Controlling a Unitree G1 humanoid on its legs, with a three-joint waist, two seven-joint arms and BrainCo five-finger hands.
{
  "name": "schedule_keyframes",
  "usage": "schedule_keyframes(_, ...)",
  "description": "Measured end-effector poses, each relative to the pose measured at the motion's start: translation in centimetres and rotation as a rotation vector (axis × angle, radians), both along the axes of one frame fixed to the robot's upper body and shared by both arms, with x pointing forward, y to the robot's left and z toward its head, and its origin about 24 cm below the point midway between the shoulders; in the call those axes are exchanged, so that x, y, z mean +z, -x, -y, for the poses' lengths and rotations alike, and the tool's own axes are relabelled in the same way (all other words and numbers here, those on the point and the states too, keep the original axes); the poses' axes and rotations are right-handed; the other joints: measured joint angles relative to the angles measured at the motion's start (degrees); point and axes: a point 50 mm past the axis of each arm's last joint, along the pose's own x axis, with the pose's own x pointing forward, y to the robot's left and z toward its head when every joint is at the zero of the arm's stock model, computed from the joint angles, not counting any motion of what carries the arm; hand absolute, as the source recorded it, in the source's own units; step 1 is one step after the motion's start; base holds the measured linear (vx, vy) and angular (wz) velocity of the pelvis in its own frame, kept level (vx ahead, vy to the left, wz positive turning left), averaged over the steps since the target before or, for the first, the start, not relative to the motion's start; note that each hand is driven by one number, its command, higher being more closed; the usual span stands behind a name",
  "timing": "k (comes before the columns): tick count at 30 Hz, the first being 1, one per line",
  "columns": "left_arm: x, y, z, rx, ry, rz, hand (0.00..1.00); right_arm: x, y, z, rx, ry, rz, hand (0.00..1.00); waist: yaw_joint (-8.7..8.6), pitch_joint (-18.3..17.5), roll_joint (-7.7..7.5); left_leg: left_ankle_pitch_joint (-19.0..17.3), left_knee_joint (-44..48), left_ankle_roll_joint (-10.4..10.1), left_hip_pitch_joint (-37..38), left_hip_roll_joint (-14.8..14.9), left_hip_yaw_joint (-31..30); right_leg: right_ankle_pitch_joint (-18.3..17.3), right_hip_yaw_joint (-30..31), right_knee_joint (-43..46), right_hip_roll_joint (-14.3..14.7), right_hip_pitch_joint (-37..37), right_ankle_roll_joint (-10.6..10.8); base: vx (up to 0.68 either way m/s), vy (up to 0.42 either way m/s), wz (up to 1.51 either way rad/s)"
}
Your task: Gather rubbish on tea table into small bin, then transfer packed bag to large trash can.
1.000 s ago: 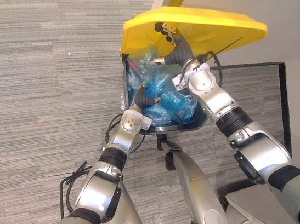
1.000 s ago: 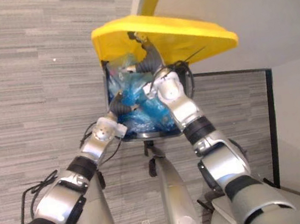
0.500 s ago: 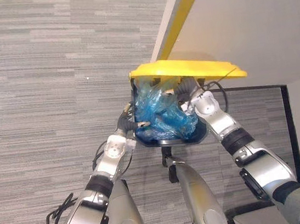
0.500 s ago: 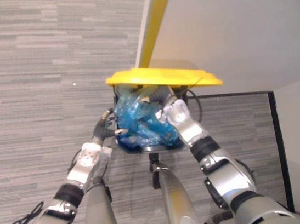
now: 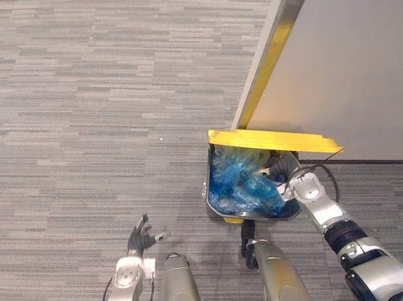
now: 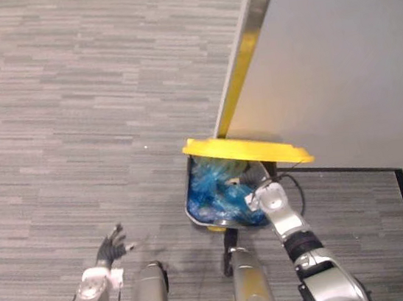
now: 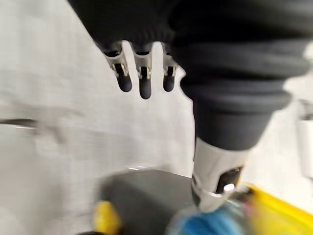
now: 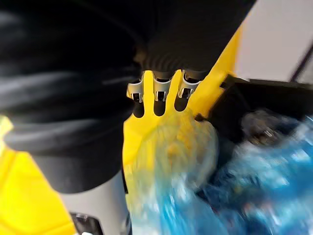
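The large dark trash can (image 5: 219, 206) stands by the wall with its yellow lid (image 5: 274, 141) propped partly up. The blue packed bag (image 5: 240, 186) sits inside it, filling the opening. My right hand (image 5: 281, 167) is at the can's right rim under the lid; in the right wrist view its fingers (image 8: 155, 98) are straight against the lid's yellow underside (image 8: 215, 68), just above the bag (image 8: 254, 181). My left hand (image 5: 140, 240) hovers over the carpet, well left of the can, open and holding nothing; its fingers (image 7: 142, 81) are spread straight.
Behind the can rises a grey wall panel (image 5: 352, 49) with a yellow and metal edge strip (image 5: 268, 60). Grey striped carpet (image 5: 69, 101) stretches to the left and ahead. A black strip (image 5: 381, 162) runs along the floor to the right.
My left hand has let go of the bag and drawn back down to the left. The lid has dropped lower over the bag. The camera view has shifted away from the can.
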Motion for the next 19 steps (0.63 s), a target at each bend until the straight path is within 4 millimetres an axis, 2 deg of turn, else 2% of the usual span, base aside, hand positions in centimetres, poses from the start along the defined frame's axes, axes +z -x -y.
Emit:
schedule_keyframes(1, -0.8, 1.2, 0.1, 0.012, 0.001, -0.055, 0.00, -1.7, 1.5, -0.4, 0.001, -0.017, -0.056, 0.00, -0.15, -0.43, -0.64, -0.02, 0.33, 0.00, 0.82, -0.35, 1.24, 0.67, 0.38, 0.53, -0.56, 0.00, -0.02, -0.08, 0.090, -0.40)
schedule_keyframes(3, -1.0, 1.5, -0.1, 0.020, -0.002, -0.068, 0.00, -3.3, 3.1, -0.3, -0.002, -0.017, -0.112, 0.00, -0.77, -0.81, -0.97, -0.05, 1.23, 0.02, 0.68, -0.42, 1.35, 1.20, 0.58, 0.71, -0.73, 0.04, 0.35, -0.07, 0.057, -0.14)
schedule_keyframes(4, -1.1, 1.8, -0.3, 0.031, -0.005, -0.082, 0.00, -4.4, 4.2, -0.3, -0.002, -0.016, -0.156, 0.00, -0.97, -1.35, -1.65, 0.22, 1.04, 0.35, 0.68, -0.49, 1.86, 1.22, 1.03, -0.95, -0.91, 0.18, 2.19, -0.10, 0.050, -0.19)
schedule_keyframes(5, -1.3, 2.1, -0.2, 0.047, 0.002, -0.092, 0.00, -6.2, 5.8, -0.5, -0.010, -0.029, -0.232, 0.00, -1.15, -2.26, -2.17, 1.61, -1.34, 0.39, 1.24, 0.55, 2.76, -0.55, 0.43, -1.22, -0.80, 0.38, 3.02, -0.16, -0.011, -0.25)
schedule_keyframes(6, -1.5, 2.5, -0.4, 0.060, -0.001, -0.107, 0.00, -8.4, 7.8, -0.8, -0.028, -0.049, -0.333, 0.00, -1.71, -2.80, -1.87, 3.25, -3.71, 0.01, 2.16, 1.31, 3.03, -3.28, -0.91, 11.96, -1.28, -2.59, -1.55, -0.15, -0.033, -0.18)
schedule_keyframes(7, -1.6, 2.8, -0.5, 0.067, -0.002, -0.116, 0.00, -9.5, 9.1, -0.8, -0.046, -0.053, -0.389, 0.00, -1.98, -3.37, -2.11, 3.93, -4.95, -0.19, 2.87, 1.54, 2.94, -4.79, -1.71, 18.51, -1.51, -2.95, -2.52, -0.10, -0.098, -0.09)
schedule_keyframes(8, -1.7, 3.1, -0.6, 0.079, -0.003, -0.126, 0.00, -11.7, 11.7, -0.8, -0.087, -0.076, -0.503, 0.00, -1.97, -5.10, -2.82, 4.94, -7.70, -0.35, 4.30, 1.79, 3.20, -7.47, -2.10, 27.49, -1.86, -1.81, -3.27, -0.03, -0.121, -0.12)
schedule_keyframes(9, -2.0, 4.0, -0.9, 0.104, -0.009, -0.146, 0.00, -13.1, 14.0, -0.7, -0.145, -0.111, -0.589, 0.00, -1.58, -7.80, -3.60, 6.09, -10.22, -1.20, 4.78, 1.89, 3.80, -9.78, -1.97, 31.53, -2.53, 0.93, -3.54, 0.00, -0.151, -0.21)
schedule_keyframes(10, -2.0, 4.1, -0.9, 0.115, -0.008, -0.148, 0.00, -13.3, 14.3, -0.6, -0.158, -0.109, -0.603, 0.00, -1.54, -8.46, -3.84, 6.33, -10.70, -1.43, 4.84, 1.96, 4.15, -11.06, -1.99, 30.96, -2.82, 1.88, -3.18, 0.00, -0.179, -0.37)
schedule_keyframes(11, -2.0, 3.8, -0.5, 0.147, 0.017, -0.134, 0.00, -13.9, 15.0, -0.1, -0.188, -0.094, -0.640, 0.00, -1.57, -9.21, -3.98, 6.79, -11.55, -1.40, 4.90, 1.94, 4.74, -12.71, -3.27, 26.63, -1.91, 3.06, -1.72, -0.01, -0.147, -0.49)
schedule_keyframes(12, -2.2, 3.4, 1.0, 0.158, 0.063, -0.128, 0.00, -14.2, 15.6, 0.9, -0.247, -0.093, -0.665, 0.00, -0.90, -10.62, -1.91, 7.92, -13.75, 0.11, 4.84, 2.40, 4.92, -12.78, -3.43, 19.69, 0.19, 4.52, -1.67, -0.01, -0.118, -0.52)
schedule_keyframes(13, -2.4, 3.4, 1.7, 0.157, 0.083, -0.127, 0.00, -14.3, 15.9, 1.3, -0.268, -0.089, -0.678, 0.00, -0.67, -11.26, -1.28, 8.29, -14.50, 0.64, 4.88, 2.26, 5.48, -12.82, -3.49, 16.34, 0.71, 5.35, -1.71, -0.02, -0.020, -0.69)
schedule_keyframes(14, -2.7, 3.5, 3.1, 0.153, 0.117, -0.130, 0.00, -14.5, 16.3, 2.0, -0.307, -0.084, -0.702, 0.00, -0.43, -12.28, -0.53, 9.97, -17.32, 1.54, 5.28, 1.01, 6.95, -14.34, -3.90, 7.44, 1.37, 8.31, -4.41, -0.03, 0.006, -0.64)
schedule_keyframes(15, -2.7, 3.3, 3.3, 0.164, 0.126, -0.128, 0.00, -14.7, 16.4, 2.4, -0.327, -0.079, -0.718, 0.00, -0.76, -12.22, 0.42, 11.51, -19.59, 0.49, 6.38, 1.17, 7.15, -13.18, -3.95, 5.65, 1.95, 8.56, -5.50, -0.10, 0.006, -0.56)
schedule_keyframes(16, -2.9, 3.3, 3.7, 0.172, 0.137, -0.141, 0.00, -14.8, 16.6, 2.7, -0.364, -0.093, -0.730, 0.00, -1.49, -13.34, 0.93, 13.76, -23.56, 0.43, 8.28, 0.83, 7.42, -12.33, -3.75, 3.59, 2.32, 9.17, -5.46, -0.08, -0.022, -0.21)
schedule_keyframes(18, -3.1, 3.4, 4.1, 0.158, 0.139, -0.154, 0.00, -15.0, 17.2, 3.0, -0.379, -0.088, -0.748, 0.00, -1.53, -14.39, 0.77, 14.88, -25.66, 0.99, 8.88, 0.69, 7.39, -11.61, -3.70, 1.94, 2.57, 9.63, -4.93, -0.06, 0.014, 0.00)
schedule_keyframes(19, -3.3, 3.9, 4.3, 0.157, 0.140, -0.170, 0.00, -15.2, 17.6, 3.1, -0.396, -0.089, -0.766, 0.00, -1.55, -15.50, 1.25, 15.78, -27.37, 0.94, 9.78, 0.68, 7.43, -10.67, -3.58, -0.09, 2.89, 10.02, -4.54, -0.05, 0.031, 0.03)
